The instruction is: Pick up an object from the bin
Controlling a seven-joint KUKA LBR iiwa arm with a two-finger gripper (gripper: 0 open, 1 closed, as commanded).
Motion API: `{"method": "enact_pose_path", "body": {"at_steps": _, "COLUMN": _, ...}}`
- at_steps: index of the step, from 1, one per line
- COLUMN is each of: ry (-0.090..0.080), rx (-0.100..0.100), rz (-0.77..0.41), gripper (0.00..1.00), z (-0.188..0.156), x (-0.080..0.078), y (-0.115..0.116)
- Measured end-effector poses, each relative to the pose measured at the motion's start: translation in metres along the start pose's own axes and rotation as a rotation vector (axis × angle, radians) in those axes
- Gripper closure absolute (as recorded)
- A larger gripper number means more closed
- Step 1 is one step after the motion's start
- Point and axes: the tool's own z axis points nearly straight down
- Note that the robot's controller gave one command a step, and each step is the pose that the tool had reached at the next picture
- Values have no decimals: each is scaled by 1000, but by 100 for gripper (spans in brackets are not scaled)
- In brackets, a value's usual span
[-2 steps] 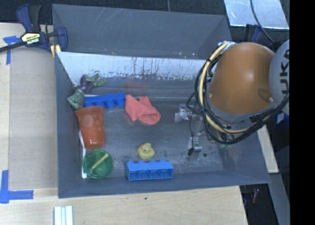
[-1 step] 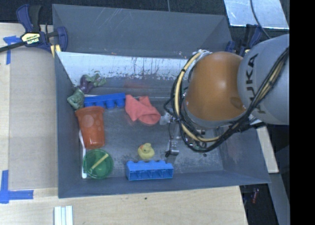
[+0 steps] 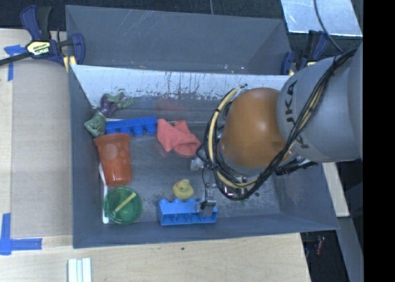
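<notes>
Gripper (image 3: 207,203) sat low at the near side of the bin (image 3: 185,40), tip at the right end of a blue brick (image 3: 179,213) that lay flat along the near wall. Touching or just above it, couldn't say which. Opening: couldn't tell, since the orange wrist cover (image 3: 253,128) and cables hid most of the tool, and nothing was visibly in its hold. My read: the brick was the target, because the tool was lined up over its end rather than over the yellow duck (image 3: 182,189) just beside it. An end approach made sense, as the brick lay close to the wall and left little room on its near side. Brick itself: bright blue, long, low, studded top, looked rigid, should take a pinch across its narrow width fine. The rest was out of the way: pink cloth (image 3: 178,137) crumpled mid-bin, orange cup (image 3: 115,158) lying at left, green ball (image 3: 122,207) in the near-left corner, second brick (image 3: 129,127) and a green toy (image 3: 99,120) toward the far left. Risk as I saw it: shoving the brick into the wall or clipping the duck.
</notes>
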Motion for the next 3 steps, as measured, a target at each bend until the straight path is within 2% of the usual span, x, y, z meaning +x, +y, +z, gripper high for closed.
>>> {"method": "enact_pose_path", "body": {"at_steps": 1, "ry": -1, "rx": -3, "rz": -40, "gripper": 0, "z": 17, "x": -65, "y": 42}}
{"method": "enact_pose_path", "body": {"at_steps": 2, "ry": 1, "rx": -2, "rz": -5, "gripper": 0, "z": 27, "x": -64, "y": 46}}
{"method": "enact_pose_path", "body": {"at_steps": 3, "ry": -2, "rx": -5, "rz": -114, "gripper": 0, "z": 36, "x": -92, "y": 8}}
